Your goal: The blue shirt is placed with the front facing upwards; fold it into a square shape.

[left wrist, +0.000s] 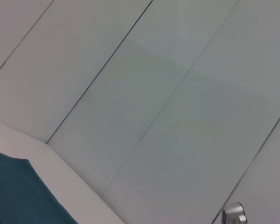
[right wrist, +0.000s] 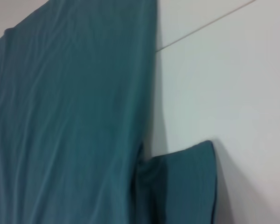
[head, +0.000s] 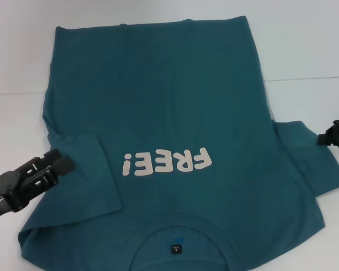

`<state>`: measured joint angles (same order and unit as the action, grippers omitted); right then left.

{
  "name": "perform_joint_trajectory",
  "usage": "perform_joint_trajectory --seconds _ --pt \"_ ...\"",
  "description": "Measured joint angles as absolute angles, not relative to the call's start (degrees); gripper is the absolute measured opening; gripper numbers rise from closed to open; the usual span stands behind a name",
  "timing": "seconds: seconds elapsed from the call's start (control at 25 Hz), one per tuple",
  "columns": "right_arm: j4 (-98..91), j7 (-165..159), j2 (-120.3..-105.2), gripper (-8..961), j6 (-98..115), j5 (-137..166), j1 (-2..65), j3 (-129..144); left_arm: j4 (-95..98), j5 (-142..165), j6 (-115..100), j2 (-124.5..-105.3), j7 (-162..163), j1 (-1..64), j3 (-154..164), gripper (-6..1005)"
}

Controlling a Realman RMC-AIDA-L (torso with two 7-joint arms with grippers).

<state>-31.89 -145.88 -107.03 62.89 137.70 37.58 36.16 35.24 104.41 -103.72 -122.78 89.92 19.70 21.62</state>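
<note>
1. At the near left corner of the tabletop (head: 305, 51): left pincer (head: 61, 161), black, hovering just over the folded-in left sleeve (head: 82, 180) of the blue shirt (head: 158, 101); fingers seemingly pressed together, pinching nothing visible.
2. By the right edge: right pincer (head: 327, 135), only its tip in view, beside the right sleeve (head: 311, 164); spread or pressed together, cannot tell.
3. Between both: blue shirt lying flat, front up, collar and black neck label (head: 175, 248) toward the near edge, hem toward the far edge, white "FREE!" lettering (head: 165, 162) across the chest.
4. Right sleeve spread outward on the white tabletop; left sleeve folded over onto the body.
</note>
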Motion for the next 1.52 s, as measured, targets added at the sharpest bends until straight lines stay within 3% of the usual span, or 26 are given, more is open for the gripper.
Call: perform_joint_trajectory --seconds 0.68,1.0,1.52 --pt "-37.7 -148.7 -104.56 10 65.2 137.8 36.9 36.2 35.2 104.4 -103.7 -122.80 90.2 19.6 21.2 763" --pt "-40.9 -150.3 -104.20 10 66.9 138.3 36.9 36.0 35.2 104.4 -103.7 -122.86 90.3 19.5 21.2 763" --pt "-40.2 -150.4 -105.94 11 74.0 138.5 41.3 38.5 35.2 103.8 -103.7 -122.96 90.1 19.4 21.2 762"
